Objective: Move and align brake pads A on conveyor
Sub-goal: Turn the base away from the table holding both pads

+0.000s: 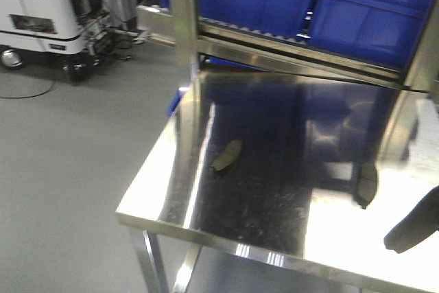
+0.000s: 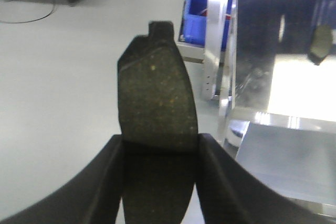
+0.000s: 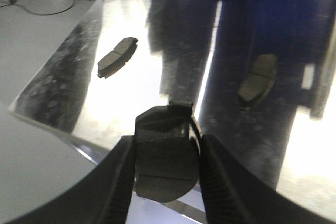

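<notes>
Gripping a brake pad (image 2: 156,98) between its fingers, the left gripper (image 2: 160,148) hangs over the grey floor (image 2: 63,77) beside the steel table (image 2: 294,87). The right gripper (image 3: 168,151) clamps a second pad (image 3: 163,124) above that table, where a third pad (image 3: 116,57) and a fourth pad (image 3: 257,78) lie well apart.

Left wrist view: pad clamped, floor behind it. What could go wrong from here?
1. Left gripper clamps its brake pad by the lower end only, with bare floor behind it: a slip would likely drop it there.
2. Right gripper holds a second pad close to the steel table edge, so a loose grip there carries the same worry.
</notes>
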You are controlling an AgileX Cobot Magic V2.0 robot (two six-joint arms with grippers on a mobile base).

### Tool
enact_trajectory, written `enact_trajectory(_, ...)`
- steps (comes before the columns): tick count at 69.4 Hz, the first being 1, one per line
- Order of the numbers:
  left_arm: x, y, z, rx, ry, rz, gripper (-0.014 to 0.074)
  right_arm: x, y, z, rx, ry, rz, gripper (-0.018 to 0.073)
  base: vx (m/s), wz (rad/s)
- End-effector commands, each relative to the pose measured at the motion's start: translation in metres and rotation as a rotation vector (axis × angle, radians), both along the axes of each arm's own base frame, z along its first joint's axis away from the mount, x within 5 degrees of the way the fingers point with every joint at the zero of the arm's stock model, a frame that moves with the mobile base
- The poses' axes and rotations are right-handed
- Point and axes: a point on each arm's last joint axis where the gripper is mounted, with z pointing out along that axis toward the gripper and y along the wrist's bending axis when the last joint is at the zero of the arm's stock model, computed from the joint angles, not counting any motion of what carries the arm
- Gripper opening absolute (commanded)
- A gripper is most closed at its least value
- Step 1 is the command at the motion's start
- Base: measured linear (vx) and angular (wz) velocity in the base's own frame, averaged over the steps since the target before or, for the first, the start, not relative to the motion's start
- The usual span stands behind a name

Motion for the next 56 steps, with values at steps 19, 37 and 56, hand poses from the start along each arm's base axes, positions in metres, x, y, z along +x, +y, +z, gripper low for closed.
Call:
enact_trajectory(19, 0.0032, -0.0004, 0.0127, -0.004, -0.099, -0.007, -0.0006, 0.0031, -0.0002, 0.0166, 0.019, -0.112, -0.007, -0.0012, -0.13, 0.5)
enact_trajectory(37, 0.0032, -0.0004, 0.0127, -0.004, -0.099, -0.007, -0.0006, 0.0031, -0.0002, 0.0166, 0.019, -0.112, -0.007, -0.0012, -0.14, 0.54)
enact_trajectory(56, 0.0032, -0.0004, 0.0127, -0.004, -0.099, -0.007, -0.0006, 0.0031, -0.0002, 0.0166, 0.019, -0.112, -0.007, -0.0012, -0.13, 0.51)
